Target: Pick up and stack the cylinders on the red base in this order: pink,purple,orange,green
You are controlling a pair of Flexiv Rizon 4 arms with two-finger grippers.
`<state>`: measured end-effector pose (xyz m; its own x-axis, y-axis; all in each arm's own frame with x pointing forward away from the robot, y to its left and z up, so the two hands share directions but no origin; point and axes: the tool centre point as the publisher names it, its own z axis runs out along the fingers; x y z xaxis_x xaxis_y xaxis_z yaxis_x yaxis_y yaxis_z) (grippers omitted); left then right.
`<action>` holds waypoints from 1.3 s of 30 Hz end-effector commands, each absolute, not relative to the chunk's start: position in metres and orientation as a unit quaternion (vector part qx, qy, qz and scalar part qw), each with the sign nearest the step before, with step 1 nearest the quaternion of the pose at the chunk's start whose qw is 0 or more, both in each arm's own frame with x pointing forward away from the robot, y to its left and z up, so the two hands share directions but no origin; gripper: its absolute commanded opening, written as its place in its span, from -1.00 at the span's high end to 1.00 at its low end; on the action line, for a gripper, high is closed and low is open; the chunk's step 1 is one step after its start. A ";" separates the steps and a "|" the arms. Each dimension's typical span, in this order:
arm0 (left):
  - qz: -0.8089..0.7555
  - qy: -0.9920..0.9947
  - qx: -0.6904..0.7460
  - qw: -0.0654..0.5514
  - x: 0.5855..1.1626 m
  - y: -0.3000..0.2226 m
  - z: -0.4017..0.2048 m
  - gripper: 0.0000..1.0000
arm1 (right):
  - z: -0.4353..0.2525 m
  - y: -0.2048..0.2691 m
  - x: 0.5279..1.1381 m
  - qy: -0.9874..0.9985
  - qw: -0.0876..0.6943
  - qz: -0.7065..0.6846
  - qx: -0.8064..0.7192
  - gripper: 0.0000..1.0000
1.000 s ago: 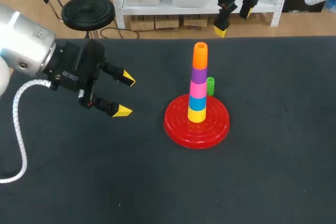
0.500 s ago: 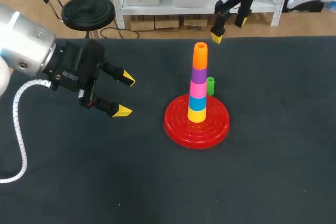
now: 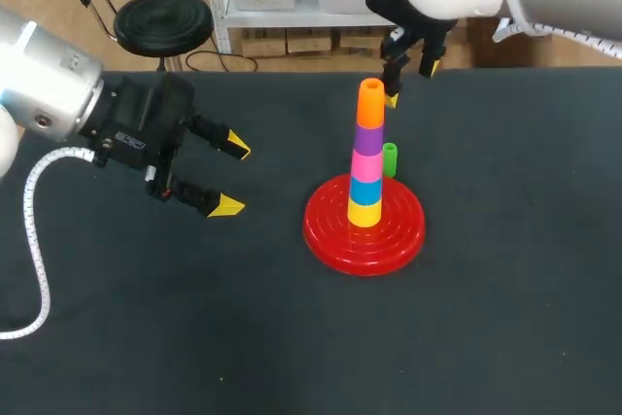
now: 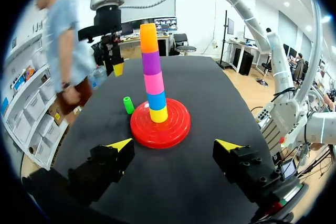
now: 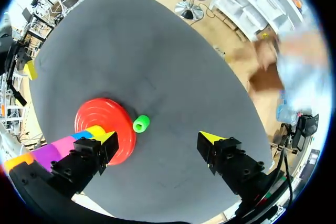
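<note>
Head view, looking down on a dark table (image 3: 505,318). A red base (image 3: 398,232) is set near the table's middle, a little toward the far edge. Five cylinders are stacked upright on it, from the bottom: yellow (image 3: 364,212), blue (image 3: 365,189), pink (image 3: 366,162), purple (image 3: 368,136), orange (image 3: 370,102). The green cylinder (image 3: 390,158) is not stacked. It is stood upright on the table just beside the base's rim, on the side facing the far edge.

The left gripper (image 3: 233,178) is held over the table's left half, well apart from the base. Its fingers are pointed toward the stack and spread wide, with nothing between them. The right gripper (image 3: 409,83) is held near the far edge, just behind the top of the orange cylinder. Its fingers are also spread wide and nothing is gripped.

Left wrist view: the base (image 4: 176,121) and the whole stack are seen ahead of the open left gripper (image 4: 174,145). The green cylinder (image 4: 128,105) is seen beside the base, and the right gripper (image 4: 113,64) is hung beyond it.

Right wrist view: the green cylinder (image 5: 140,124) is seen on the table below the right gripper (image 5: 157,137), between its spread fingers but untouched by them. It is next to the rim of the base (image 5: 105,114).
</note>
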<state>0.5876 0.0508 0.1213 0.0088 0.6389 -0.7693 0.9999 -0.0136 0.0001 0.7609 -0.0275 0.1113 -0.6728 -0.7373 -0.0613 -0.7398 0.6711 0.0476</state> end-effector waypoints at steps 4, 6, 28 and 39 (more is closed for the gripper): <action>-0.302 0.635 0.644 0.300 0.587 0.051 0.120 -1.00 | 0.094 -0.026 0.762 0.913 0.005 0.033 -0.406 -1.00; -0.302 0.635 0.644 0.300 0.587 0.051 0.120 -1.00 | 0.089 -0.026 0.761 0.913 0.004 0.032 -0.407 -1.00; -0.302 0.635 0.644 0.300 0.587 0.051 0.120 -1.00 | 0.047 -0.009 0.743 0.899 -0.017 0.037 -0.436 -1.00; -0.302 0.635 0.644 0.300 0.587 0.051 0.120 -1.00 | 0.036 -0.009 0.735 0.896 -0.031 0.039 -0.441 -1.00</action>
